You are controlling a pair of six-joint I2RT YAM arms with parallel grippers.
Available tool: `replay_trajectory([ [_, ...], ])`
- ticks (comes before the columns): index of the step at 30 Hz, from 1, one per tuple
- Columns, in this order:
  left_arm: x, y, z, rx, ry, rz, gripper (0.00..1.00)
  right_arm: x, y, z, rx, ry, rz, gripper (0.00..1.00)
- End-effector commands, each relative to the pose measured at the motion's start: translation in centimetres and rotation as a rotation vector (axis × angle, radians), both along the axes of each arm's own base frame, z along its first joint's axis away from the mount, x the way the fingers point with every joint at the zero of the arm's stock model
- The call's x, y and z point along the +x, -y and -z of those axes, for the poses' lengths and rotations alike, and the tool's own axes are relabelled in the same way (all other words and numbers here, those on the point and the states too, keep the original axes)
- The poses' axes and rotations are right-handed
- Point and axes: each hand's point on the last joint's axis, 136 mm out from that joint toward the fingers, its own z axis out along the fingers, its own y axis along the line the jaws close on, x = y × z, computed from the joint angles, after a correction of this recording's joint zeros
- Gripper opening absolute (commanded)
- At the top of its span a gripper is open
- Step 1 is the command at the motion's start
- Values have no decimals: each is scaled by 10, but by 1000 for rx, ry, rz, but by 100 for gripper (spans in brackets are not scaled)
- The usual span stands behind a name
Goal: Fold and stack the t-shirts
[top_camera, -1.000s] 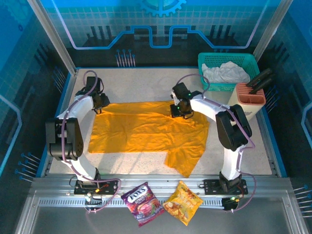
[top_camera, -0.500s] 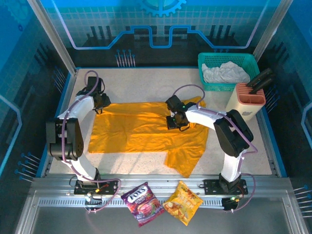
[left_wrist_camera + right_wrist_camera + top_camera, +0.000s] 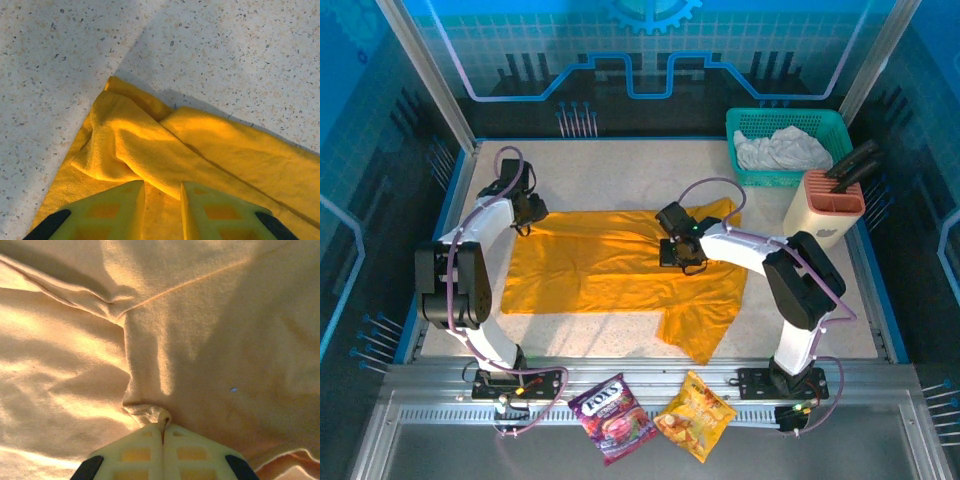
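"Since cloth this thin is light, limp and sags wherever unsupported, where should the golden-orange t-shirt [image 3: 590, 265] be taken?"

"At hems, seams or corners, probably; a mid-panel pinch only tents it. The left gripper [image 3: 162, 187] is part open and empty, hovering above the shirt's far-left corner. The right gripper [image 3: 162, 425] is pinched fully together on a nub of cloth right of the shirt's middle."

"Position and axis?"

"Spread mid-tabletop [image 3: 610, 170], long axis running left edge to right edge. The sleeves lie rightward, so the neck likely points right. The whitish-grey t-shirt [image 3: 780, 150] sits crumpled in the basket [image 3: 745, 125] at the far-right corner."
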Motion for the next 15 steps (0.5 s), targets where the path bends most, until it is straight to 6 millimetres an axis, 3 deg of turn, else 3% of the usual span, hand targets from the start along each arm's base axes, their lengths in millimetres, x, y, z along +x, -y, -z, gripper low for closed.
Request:
replay_trajectory([
  [1, -4, 2, -2, 20, -2, 25, 26, -3, -2, 2, -33, -1, 122, 0],
  [10, 0, 3, 7, 25, -11, 43, 26, -9, -2, 6, -110, -1, 224, 0],
  [15, 2, 4, 5, 26, -3, 54, 34, -12, -5, -3, -118, 8, 197, 32],
])
